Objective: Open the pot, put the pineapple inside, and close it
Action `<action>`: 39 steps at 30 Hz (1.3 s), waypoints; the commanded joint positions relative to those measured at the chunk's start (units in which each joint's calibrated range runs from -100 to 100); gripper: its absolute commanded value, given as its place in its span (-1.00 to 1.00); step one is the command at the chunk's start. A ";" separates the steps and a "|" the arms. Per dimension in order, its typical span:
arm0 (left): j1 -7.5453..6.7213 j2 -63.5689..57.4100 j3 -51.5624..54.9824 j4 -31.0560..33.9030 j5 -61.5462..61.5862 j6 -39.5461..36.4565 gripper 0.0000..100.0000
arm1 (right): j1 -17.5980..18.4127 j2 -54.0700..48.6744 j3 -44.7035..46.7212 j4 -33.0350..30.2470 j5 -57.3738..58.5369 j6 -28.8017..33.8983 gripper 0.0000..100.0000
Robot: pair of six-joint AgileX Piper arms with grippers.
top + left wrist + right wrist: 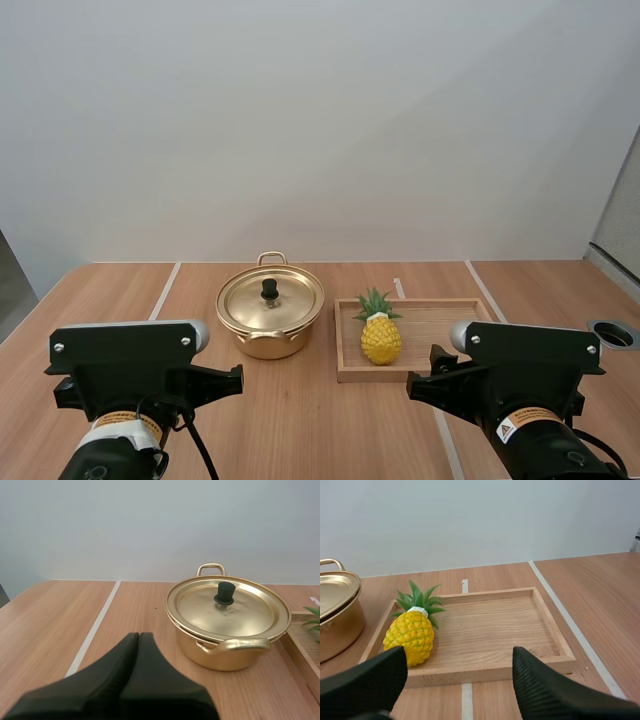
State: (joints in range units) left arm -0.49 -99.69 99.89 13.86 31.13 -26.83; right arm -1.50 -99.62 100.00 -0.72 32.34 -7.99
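The pot (268,335) sits mid-table, its lid (200,611) on and the black knob (225,593) upright at the centre. Just beside it, on the right arm's side, the pineapple (410,634) rests in the wooden tray (547,625), close to the wall nearest the pot, crown pointing to the far side.

And here are the arms. The left gripper (140,636) hovers short of the pot, fingers pressed together in one dark wedge. The right gripper (460,655) faces the tray with its fingers spread wide and nothing between them.

Lifting the lid looks like the step in hand, and it is not yet begun. To do it well, the left fingers should part first, then straddle the knob dead centre and pinch low on its stem. A straight lift should clear the rim. The bare table (120,300) on the left looks the safest place to set the lid, leaving the pineapple's path clear.
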 commanded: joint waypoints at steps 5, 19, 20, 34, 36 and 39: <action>0.13 -0.31 0.11 0.61 0.13 -1.81 -0.96 | -0.19 -0.38 0.00 -0.42 -0.78 0.13 1.00; 0.13 -0.31 0.11 8.65 1.74 -1.94 -0.96 | -0.29 -0.38 0.00 -2.29 -1.10 0.13 1.00; 0.13 -0.31 0.11 8.65 1.74 -2.72 -0.96 | -0.39 -0.38 0.00 -2.29 -1.10 0.13 1.00; 0.13 -0.31 -5.60 9.53 11.09 -17.66 -0.02 | -0.88 -0.38 0.00 -2.29 -1.10 0.13 1.00; 0.13 -0.31 -7.18 15.97 7.75 -18.36 0.42 | -0.88 -0.38 0.00 -2.29 -1.10 0.13 1.00; 0.13 -0.31 -10.01 17.25 12.75 -19.51 1.00 | -0.88 -0.38 0.00 -2.29 -1.10 0.13 1.00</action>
State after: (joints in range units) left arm -0.34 -99.69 91.88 29.21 41.41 -44.97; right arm -2.19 -99.62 100.00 -2.52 32.34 -7.90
